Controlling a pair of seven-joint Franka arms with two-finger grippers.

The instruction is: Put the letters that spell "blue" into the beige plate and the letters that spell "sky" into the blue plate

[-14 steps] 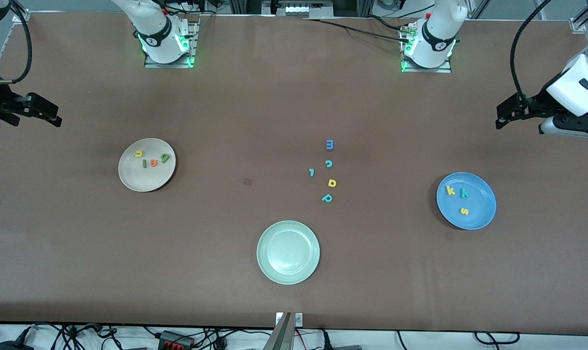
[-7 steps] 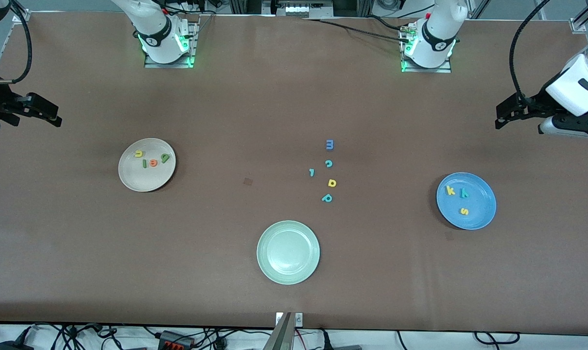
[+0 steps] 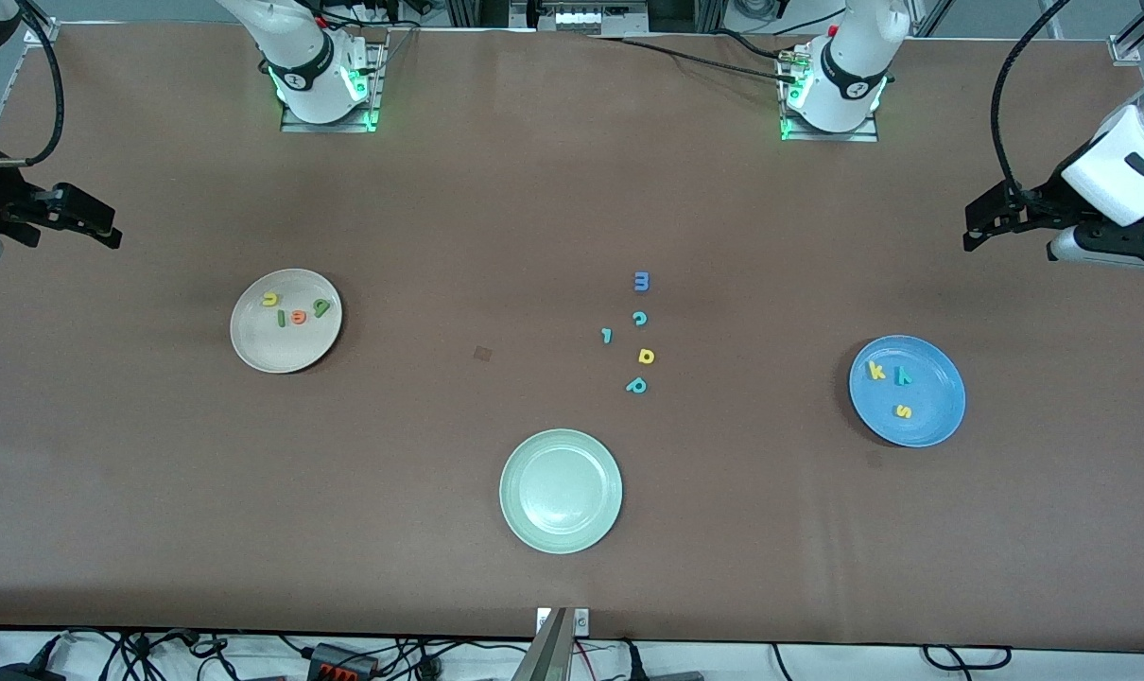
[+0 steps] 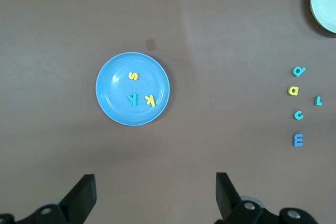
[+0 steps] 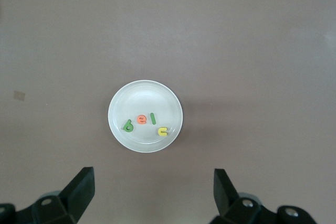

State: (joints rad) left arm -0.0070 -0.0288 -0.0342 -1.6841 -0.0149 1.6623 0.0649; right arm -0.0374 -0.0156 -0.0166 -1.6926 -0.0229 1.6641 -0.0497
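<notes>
I see the beige plate (image 3: 286,321) in the left half of the front frame, holding the letters that spell "blue" (image 3: 294,311). My right pincer (image 3: 80,219) hangs open and empty at the upper left edge, well apart from it. The blue plate (image 3: 907,390) sits in the right half, carrying the letters that spell "sky" (image 3: 891,383). My left pincer (image 3: 993,222) hangs open and empty at the upper right, well clear. A pale green plate (image 3: 561,491) lies low at centre, with five loose letters (image 3: 636,333) above it on the tabletop (image 3: 440,236).
</notes>
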